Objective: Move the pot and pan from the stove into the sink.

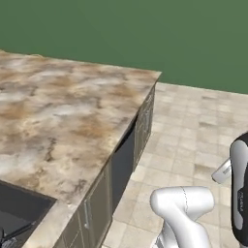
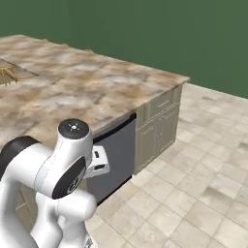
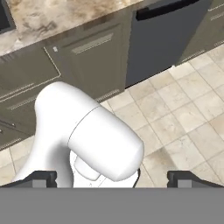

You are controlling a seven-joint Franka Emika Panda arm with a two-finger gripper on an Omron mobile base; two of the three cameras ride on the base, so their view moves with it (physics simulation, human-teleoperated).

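While the hand (image 3: 112,178) hangs spread wide over floor tiles (image 3: 183,118), marble counter (image 1: 63,116) and dishwasher (image 2: 115,157) stand ahead.

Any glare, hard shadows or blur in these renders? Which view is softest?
Left base view: flat even light, no glare on the marble counter, mild blur throughout. Right base view: soft shading under the counter edge above the dark appliance panel, no hard shadows. Hand view: sharpest on the floor tiles; open gripper tips dark, low contrast.
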